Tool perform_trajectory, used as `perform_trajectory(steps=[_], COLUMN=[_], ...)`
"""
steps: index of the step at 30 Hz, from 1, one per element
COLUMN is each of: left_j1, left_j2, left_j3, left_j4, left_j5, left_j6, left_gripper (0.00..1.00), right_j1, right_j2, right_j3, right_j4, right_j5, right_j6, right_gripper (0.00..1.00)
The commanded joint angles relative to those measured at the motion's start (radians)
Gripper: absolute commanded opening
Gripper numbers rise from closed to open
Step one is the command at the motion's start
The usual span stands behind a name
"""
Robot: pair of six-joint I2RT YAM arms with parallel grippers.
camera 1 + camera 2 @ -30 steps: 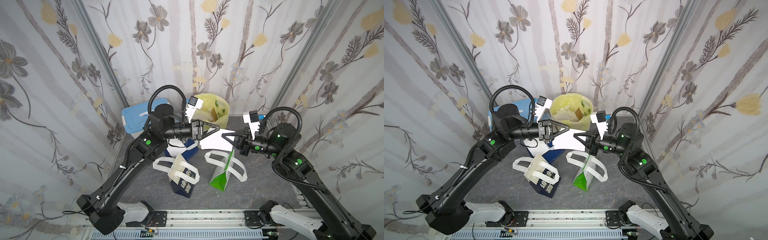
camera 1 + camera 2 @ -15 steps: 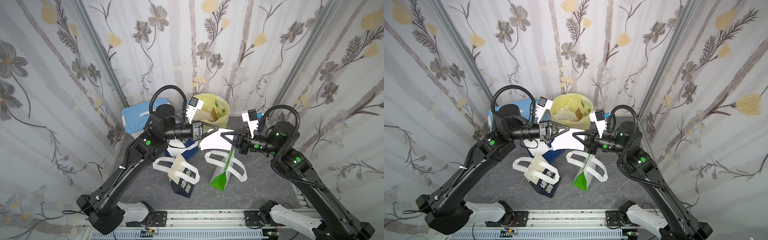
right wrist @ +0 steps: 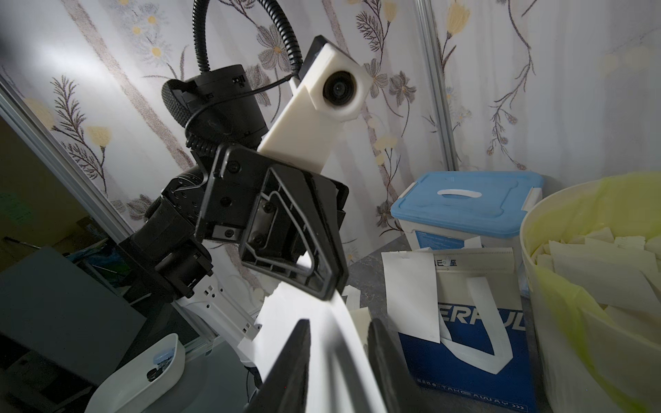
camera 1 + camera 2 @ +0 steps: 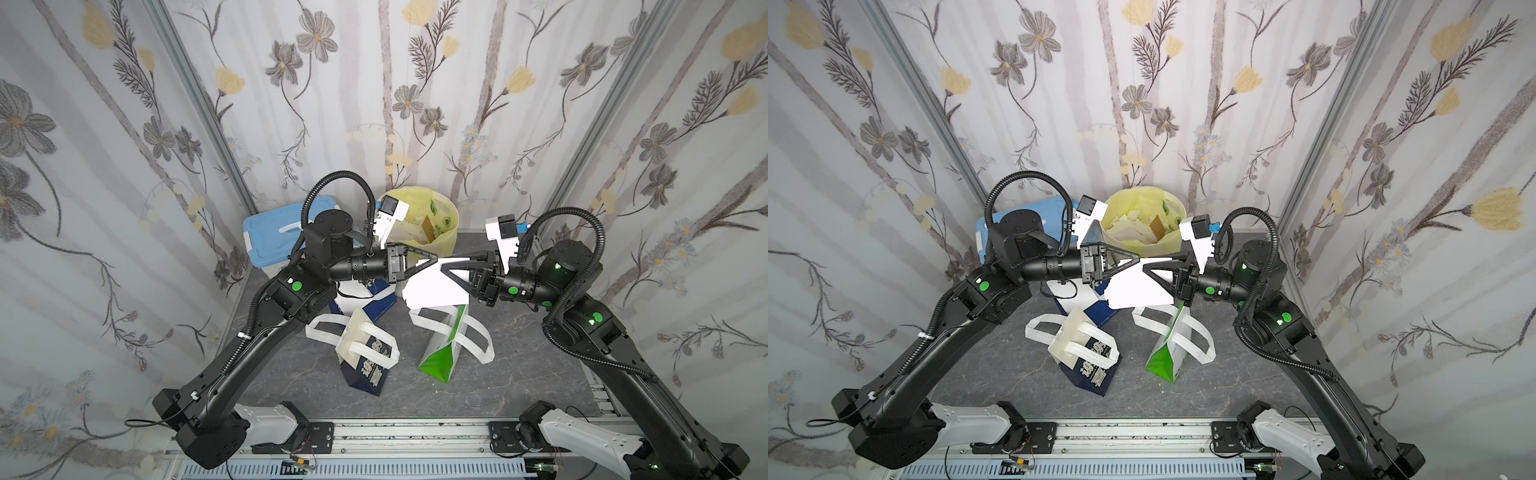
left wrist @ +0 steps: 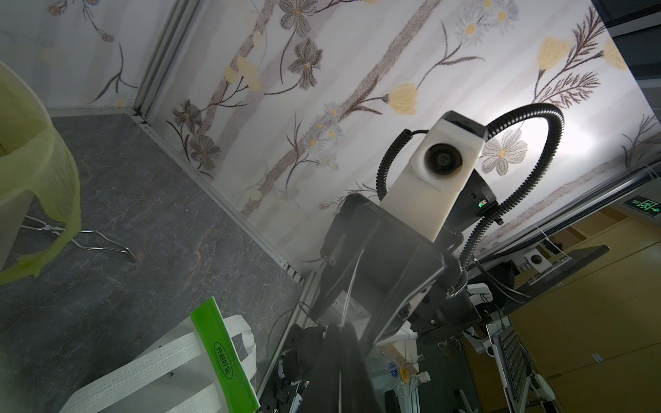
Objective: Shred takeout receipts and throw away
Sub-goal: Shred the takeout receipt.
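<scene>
receipt (image 4: 432, 286) is light, limp, tear-prone: my left gripper (image 3: 327, 291) is pinched shut on its edge, right gripper (image 3: 339, 323) stands parted around it; I'd pinch just beside the left.

Both arms are built in the same way. The left arm (image 4: 257, 332) and the right arm (image 4: 615, 365) have glossy black shells with rounded joints, and each ends in a white plastic base segment (image 4: 266, 419). A round green mark (image 4: 296, 286) sits on a joint, and on the right arm small green lights (image 4: 557, 267) glow. A black corrugated hose (image 4: 332, 183) loops to a white, boxy camera housing (image 3: 336, 89) with a round dark lens. A white cable tie (image 4: 243, 334) goes around the left arm. The left gripper (image 4: 434, 260) and the right gripper (image 4: 445, 269) have black fingers shaped like hollow triangles. Small black screws (image 3: 234, 166) sit in the left one's mounting plate.
</scene>
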State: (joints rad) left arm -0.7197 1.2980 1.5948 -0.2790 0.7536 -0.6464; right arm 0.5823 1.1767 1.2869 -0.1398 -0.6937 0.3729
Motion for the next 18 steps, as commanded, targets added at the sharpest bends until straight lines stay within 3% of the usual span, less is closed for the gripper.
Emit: perform_trajectory(steps=[1, 5, 10, 14, 18], left_j1=[0.0, -0.001, -0.003, -0.006, -0.006], left_j2=[0.004, 0.007, 0.01, 0.019, 0.049], left_j3=[0.004, 0.004, 0.005, 0.018, 0.047], left_j4=[0.005, 0.002, 0.003, -0.009, -0.071], left_j5=[0.022, 0.035, 0.037, -0.008, -0.147], left_j6=[0.022, 0.022, 0.016, -0.016, -0.133], left_gripper=[0.0, 0.0, 0.0, 0.0, 0.0], right_j1=[0.0, 0.0, 0.0, 0.001, 0.022], right_j2=[0.007, 0.009, 0.014, 0.014, 0.011], right_j3=[0.011, 0.011, 0.012, 0.018, 0.053], right_j4=[0.034, 0.034, 0.028, 0.013, -0.051], right_j5=[0.01, 0.007, -0.007, -0.008, 0.051], right_j6=[-0.011, -0.012, -0.02, -0.054, -0.215], right_gripper=[0.3, 0.23, 0.02, 0.0, 0.0])
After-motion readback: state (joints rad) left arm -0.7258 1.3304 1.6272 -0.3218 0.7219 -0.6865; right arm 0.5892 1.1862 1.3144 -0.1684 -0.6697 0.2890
